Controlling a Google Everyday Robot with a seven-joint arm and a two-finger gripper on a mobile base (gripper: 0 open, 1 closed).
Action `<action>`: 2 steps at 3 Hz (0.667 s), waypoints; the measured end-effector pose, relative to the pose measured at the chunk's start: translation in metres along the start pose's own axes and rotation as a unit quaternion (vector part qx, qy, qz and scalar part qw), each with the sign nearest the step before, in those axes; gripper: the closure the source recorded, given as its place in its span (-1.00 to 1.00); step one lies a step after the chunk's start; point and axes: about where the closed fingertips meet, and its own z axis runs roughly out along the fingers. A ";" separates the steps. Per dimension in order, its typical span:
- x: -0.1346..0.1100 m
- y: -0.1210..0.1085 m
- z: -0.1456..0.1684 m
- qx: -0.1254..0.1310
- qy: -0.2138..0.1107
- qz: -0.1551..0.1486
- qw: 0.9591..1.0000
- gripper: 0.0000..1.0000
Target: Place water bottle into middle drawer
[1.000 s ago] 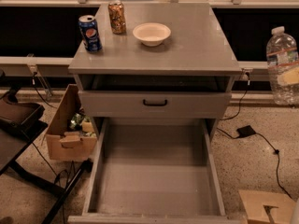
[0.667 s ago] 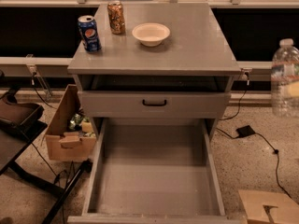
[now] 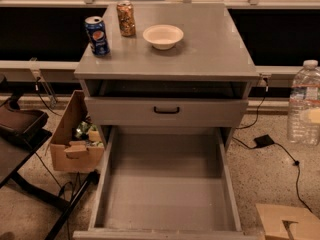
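The water bottle (image 3: 304,104) is upright at the far right edge of my view, well apart from the middle drawer (image 3: 167,194), which stands pulled out toward me with a bare floor. The bottle seems to hang above the ground rather than stand on it, so I judge it is being carried. A pale patch on its right side is all I can take for the claw (image 3: 314,115). The rest is out of view, and the claw is closed, but I cannot tell how firmly it grips.

That is my first worry. The bottle is ribbed, thin-walled plastic, and with a grip I cannot check it could slip or swing on the way left.

The second worry is the path. Coming in low from the right, the bottle's base could strike the drawer's right wall (image 3: 227,179) or the cabinet post above it. Coming in too high and far, the cap or the arm could knock the shallower drawer front (image 3: 166,111) that overhangs the back of the opening.

A release from height would likely topple the tall bottle and let it roll on the smooth floor. The blue can (image 3: 97,35), gold can (image 3: 126,18) and bowl (image 3: 163,36) on the worktop (image 3: 210,54) are at risk only if the arm sweeps over the top.
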 end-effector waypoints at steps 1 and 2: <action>0.007 -0.015 0.001 0.010 -0.018 0.010 1.000 1.00; 0.050 -0.029 0.012 0.016 -0.055 0.005 0.998 1.00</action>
